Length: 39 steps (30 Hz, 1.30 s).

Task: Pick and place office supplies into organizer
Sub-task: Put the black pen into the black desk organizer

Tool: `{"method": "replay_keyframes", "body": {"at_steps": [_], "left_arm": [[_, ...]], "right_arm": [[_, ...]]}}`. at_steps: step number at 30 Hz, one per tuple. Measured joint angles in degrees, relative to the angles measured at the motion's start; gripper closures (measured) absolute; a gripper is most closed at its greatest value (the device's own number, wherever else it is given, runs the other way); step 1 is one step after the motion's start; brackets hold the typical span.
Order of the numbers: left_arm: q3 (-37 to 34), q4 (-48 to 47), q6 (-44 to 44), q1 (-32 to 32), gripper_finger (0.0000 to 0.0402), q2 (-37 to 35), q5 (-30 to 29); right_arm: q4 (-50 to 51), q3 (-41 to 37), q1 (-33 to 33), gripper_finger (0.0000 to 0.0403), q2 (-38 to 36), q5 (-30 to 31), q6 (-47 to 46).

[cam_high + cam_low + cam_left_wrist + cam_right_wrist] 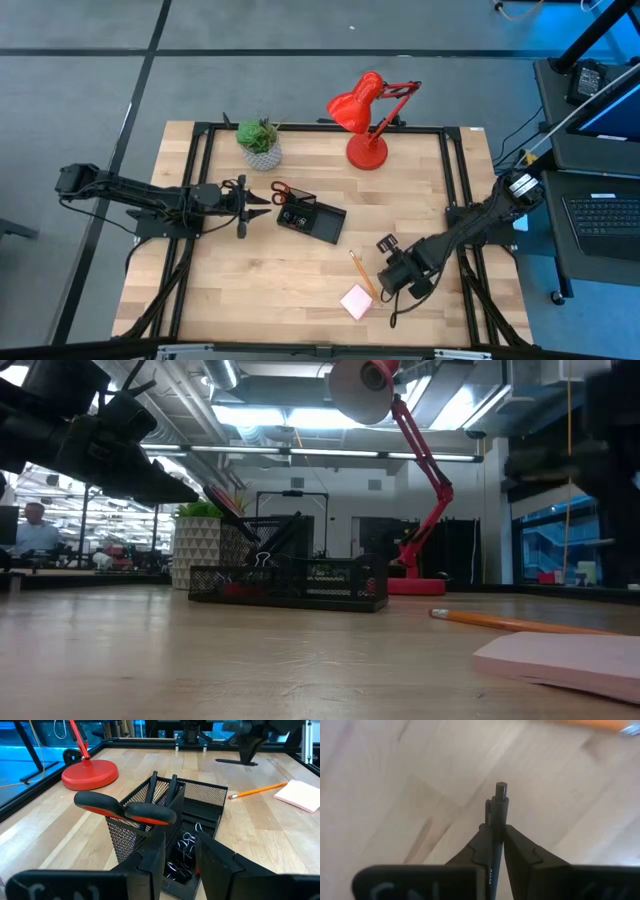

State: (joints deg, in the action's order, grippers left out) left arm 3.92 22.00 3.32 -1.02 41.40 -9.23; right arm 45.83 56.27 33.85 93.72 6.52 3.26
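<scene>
The right gripper [494,837] has its jaws shut tight on a thin black pen [498,815]. The pen sticks straight out past the jaws, low over the wooden table [250,290]. Just beside it lie an orange pencil [362,272] and a flat pink note pad [357,301]. The pencil lies slanted, with its far end toward the organizer [312,218], a black mesh tray in the middle of the table. Red-handled scissors [125,810] stand in its tall part, handles up. The left gripper [262,199] hangs just beside them, its jaws a little apart and empty.
</scene>
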Motion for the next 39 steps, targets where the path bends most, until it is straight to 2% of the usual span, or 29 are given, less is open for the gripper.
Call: {"method": "replay_keyframes", "body": {"at_steps": [3,10,18,25,28,33,39], "left_arm": [[0.0,0.0,0.01,-0.02,0.0302,0.0,0.0],[0.0,-0.02,0.01,0.0,0.0302,0.01,0.0],[0.0,-0.54,0.01,0.0,0.0302,-0.01,0.07],[0.0,-4.21,0.01,-0.02,0.0302,0.01,0.26],[0.01,-5.79,0.01,0.0,0.0302,0.01,0.36],[0.01,-6.57,0.01,-0.01,0.0302,0.03,0.42],[0.02,-6.72,0.01,0.0,0.0302,0.03,0.42]], "right_arm": [[-2.13,0.0,-1.45,0.0361,-2.84,0.39,0.16],[-13.02,0.0,-4.51,0.036,-9.94,7.02,4.87],[-35.23,0.0,-8.93,0.036,-15.32,7.56,18.93],[-51.16,0.04,-14.71,0.036,-14.97,7.36,28.48],[-56.13,0.04,-17.75,0.036,-14.09,7.14,28.82],[-64.25,0.04,-22.28,0.036,-11.12,-0.03,28.99],[-71.94,0.02,-26.28,0.036,-5.45,-3.58,28.96]]}}
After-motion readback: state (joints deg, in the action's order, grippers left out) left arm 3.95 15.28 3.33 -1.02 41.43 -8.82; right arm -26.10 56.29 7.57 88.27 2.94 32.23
